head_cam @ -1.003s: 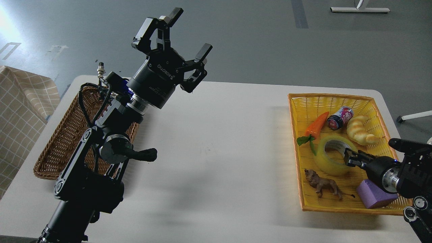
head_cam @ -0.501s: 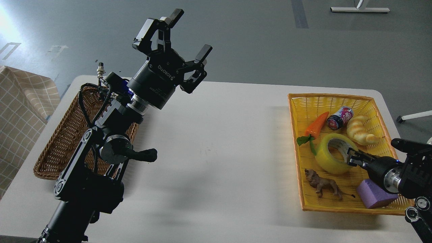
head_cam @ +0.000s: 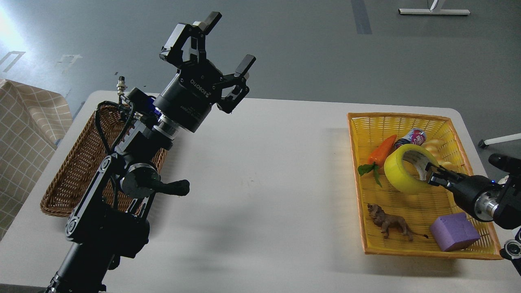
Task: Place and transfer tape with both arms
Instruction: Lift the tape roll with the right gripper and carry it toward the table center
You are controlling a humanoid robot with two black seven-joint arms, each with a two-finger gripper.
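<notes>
Right gripper clamped on tape wall, above yellow basket | left gripper spread, empty | risk: thin rim pinch slipping, roll dropping.

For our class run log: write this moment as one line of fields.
phase: lift | right gripper: shut on tape, raised above yellow basket | left gripper: open, empty, aloft | brown basket: no tape

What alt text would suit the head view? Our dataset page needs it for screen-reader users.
The right end effector grips the rim of the tape, raised and tilted above a yellow basket holding a toy carrot, lion and purple block. The left end effector is raised, open and holds nothing.
</notes>
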